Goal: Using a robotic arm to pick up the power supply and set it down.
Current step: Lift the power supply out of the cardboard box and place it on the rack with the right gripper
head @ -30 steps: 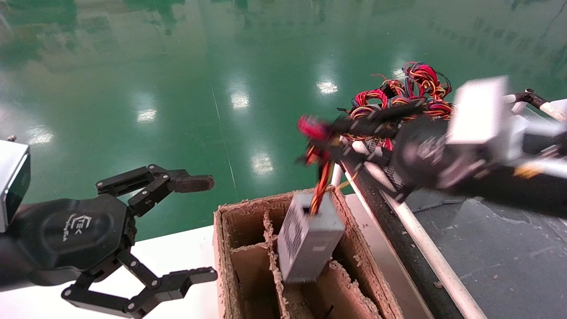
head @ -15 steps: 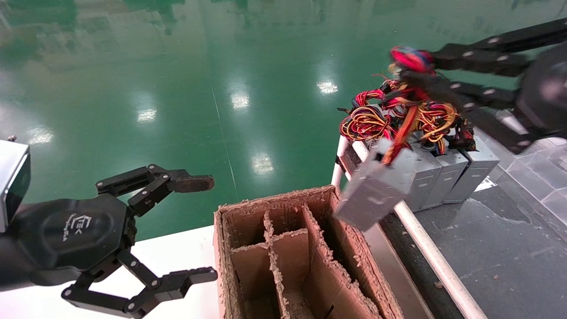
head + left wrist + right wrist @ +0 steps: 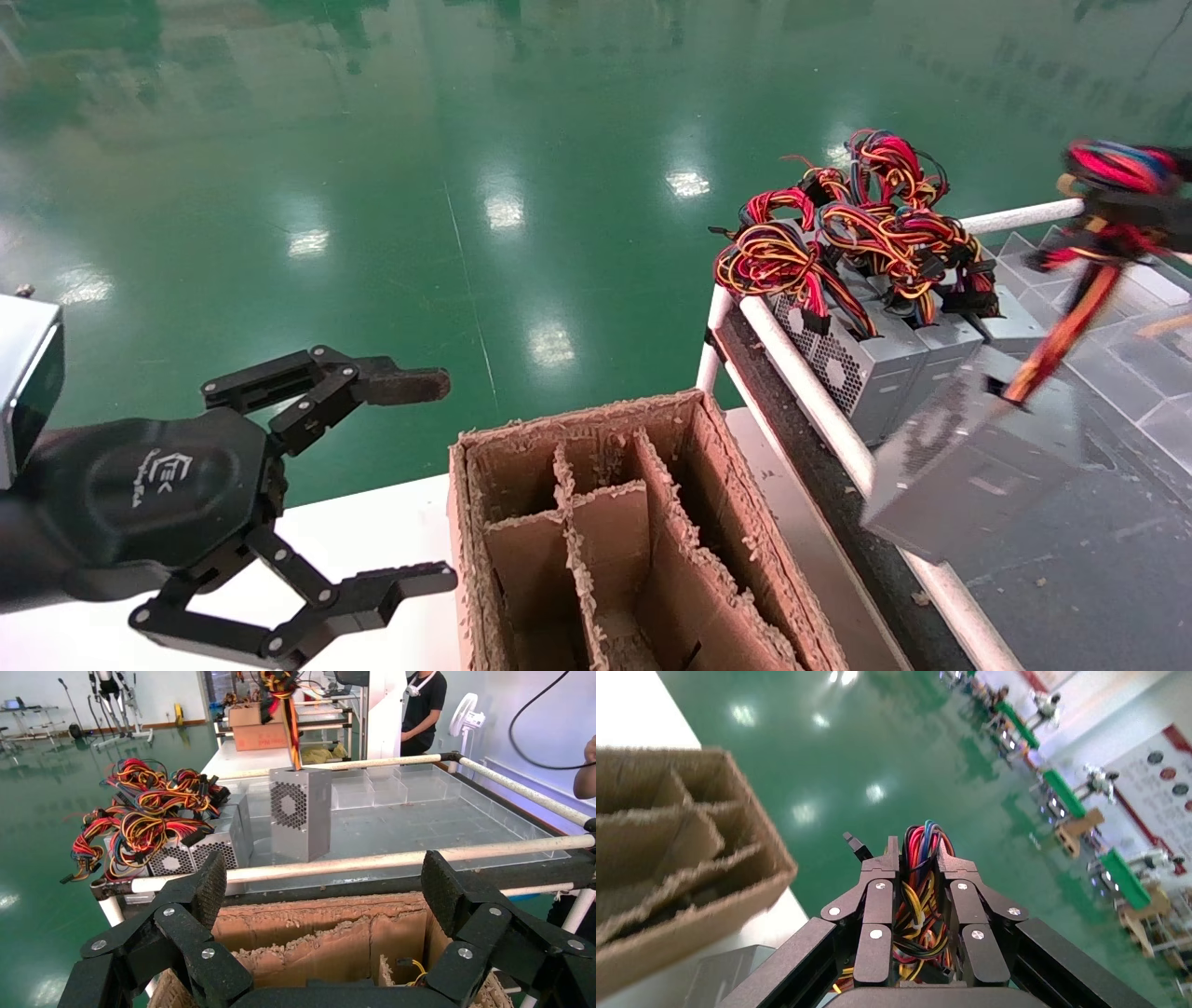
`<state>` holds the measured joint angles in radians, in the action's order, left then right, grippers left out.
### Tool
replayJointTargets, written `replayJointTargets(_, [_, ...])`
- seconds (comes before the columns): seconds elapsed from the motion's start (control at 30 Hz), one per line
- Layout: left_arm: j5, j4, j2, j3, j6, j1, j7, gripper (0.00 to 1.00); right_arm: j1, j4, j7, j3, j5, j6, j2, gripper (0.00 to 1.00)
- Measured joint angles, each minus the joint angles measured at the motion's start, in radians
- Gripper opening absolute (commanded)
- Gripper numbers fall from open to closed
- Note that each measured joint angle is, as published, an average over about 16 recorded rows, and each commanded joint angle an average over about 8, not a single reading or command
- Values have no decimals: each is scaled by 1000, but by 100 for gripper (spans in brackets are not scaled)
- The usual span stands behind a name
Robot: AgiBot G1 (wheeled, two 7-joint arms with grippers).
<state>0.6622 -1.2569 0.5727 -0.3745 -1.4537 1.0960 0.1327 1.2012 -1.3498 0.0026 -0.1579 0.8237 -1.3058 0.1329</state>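
Observation:
The power supply (image 3: 968, 466), a grey metal box with a perforated side, hangs tilted in the air just past the white rail, over the dark table top. It dangles by its red, yellow and orange wires (image 3: 1071, 317). My right gripper (image 3: 1131, 200) is shut on the wire bundle (image 3: 916, 881) at the right edge of the head view. The left wrist view shows the box (image 3: 300, 813) hanging upright beyond the rail. My left gripper (image 3: 424, 482) stands open and empty at the left, beside the carton.
A worn cardboard carton (image 3: 596, 438) with dividers stands in front. Behind the white rail (image 3: 819, 401), several other grey power supplies (image 3: 885, 359) with tangled wires (image 3: 838, 233) stand in a row. Clear partition trays (image 3: 1145, 317) lie farther right. A person (image 3: 422, 706) stands far behind.
The right gripper swung rightward with the wires, carrying the power supply from above the carton, over the rail, to above the dark table. The left arm stayed still.

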Motion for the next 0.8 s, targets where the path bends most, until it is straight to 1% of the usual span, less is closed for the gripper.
replayJointTargets(0.2, [0, 0, 0, 0, 0, 0, 0, 100, -52, 11, -1, -6, -21, -36, -103, 0])
replayJointTargets(0.43, [0, 0, 0, 0, 0, 0, 0, 100, -86, 30, -10, -66, -34, -68, -193, 0])
replayJointTargets(0.63, [0, 0, 0, 0, 0, 0, 0, 100, -86, 45, -36, -148, -55, -57, -237, 0])
replayJointTargets(0.8, [0, 0, 0, 0, 0, 0, 0, 100, -75, 52, -72, -229, -93, -24, -254, 0])
